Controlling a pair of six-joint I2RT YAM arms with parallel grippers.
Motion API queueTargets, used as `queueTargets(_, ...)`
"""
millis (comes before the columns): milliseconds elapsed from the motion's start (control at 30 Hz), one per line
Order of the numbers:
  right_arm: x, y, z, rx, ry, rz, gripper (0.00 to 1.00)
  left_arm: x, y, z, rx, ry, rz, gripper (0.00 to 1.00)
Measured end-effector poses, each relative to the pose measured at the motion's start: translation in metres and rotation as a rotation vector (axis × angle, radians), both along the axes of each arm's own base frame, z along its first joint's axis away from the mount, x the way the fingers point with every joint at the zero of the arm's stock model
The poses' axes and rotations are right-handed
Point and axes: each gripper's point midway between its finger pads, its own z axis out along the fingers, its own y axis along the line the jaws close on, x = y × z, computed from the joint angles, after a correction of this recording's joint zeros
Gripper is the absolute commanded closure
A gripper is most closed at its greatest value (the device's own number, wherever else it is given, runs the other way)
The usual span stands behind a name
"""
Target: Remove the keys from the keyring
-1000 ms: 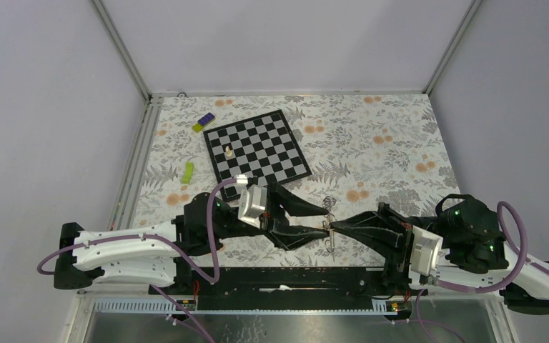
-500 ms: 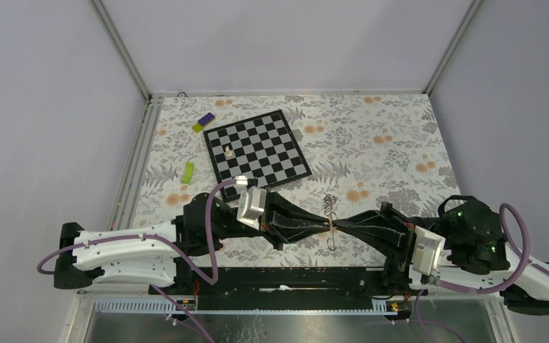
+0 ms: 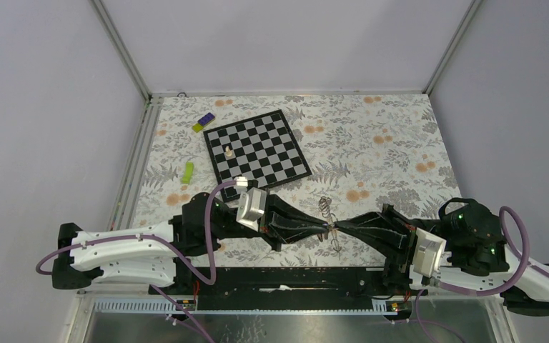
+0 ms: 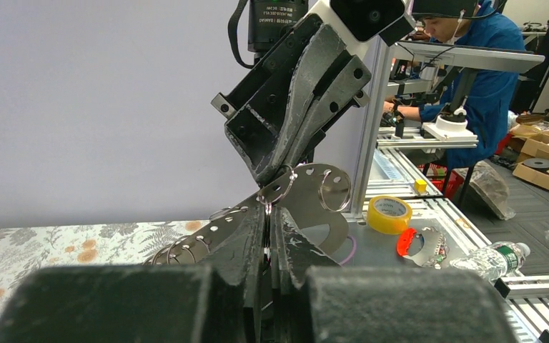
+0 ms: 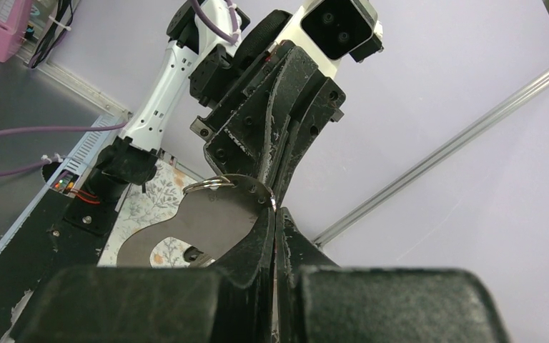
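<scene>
Left gripper (image 3: 326,229) and right gripper (image 3: 337,230) meet tip to tip over the floral table's (image 3: 386,143) near edge, both pinched fully shut on the keyring (image 4: 279,187); silvery keys (image 3: 327,207) splay at 12 and 6 o'clock of the grip, chessboard (image 3: 257,146) at 11 o'clock

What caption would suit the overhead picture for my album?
Teamwork: left end effector and right end effector pinch one bunch of keys near a chessboard.

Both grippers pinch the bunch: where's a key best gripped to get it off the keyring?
Probably the key by its thin wire loop, pinched from the left arm's side: it hangs from the holed metal plate, crowded by the right gripper.
</scene>
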Motion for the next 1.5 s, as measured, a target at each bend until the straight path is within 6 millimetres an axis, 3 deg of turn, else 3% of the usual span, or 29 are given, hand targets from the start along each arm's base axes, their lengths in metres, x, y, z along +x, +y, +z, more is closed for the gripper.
queueTargets(233,0.0,-0.002,0.002,0.013,-0.002,-0.005,1.0,0.0,0.001,0.004,0.009,-0.009,0.004,0.9)
queueTargets(467,0.0,-0.003,0.001,0.011,-0.001,-0.004,1.0,0.0,0.003,0.005,0.011,-0.03,0.011,1.0)
queueTargets(1200,0.0,0.009,-0.009,-0.031,0.012,0.013,1.0,0.0,0.016,0.019,-0.048,-0.132,0.043,1.0)
queueTargets(1500,-0.001,0.021,-0.011,-0.086,-0.055,0.033,1.0,-0.016,0.022,0.013,-0.115,-0.332,-0.011,1.0)
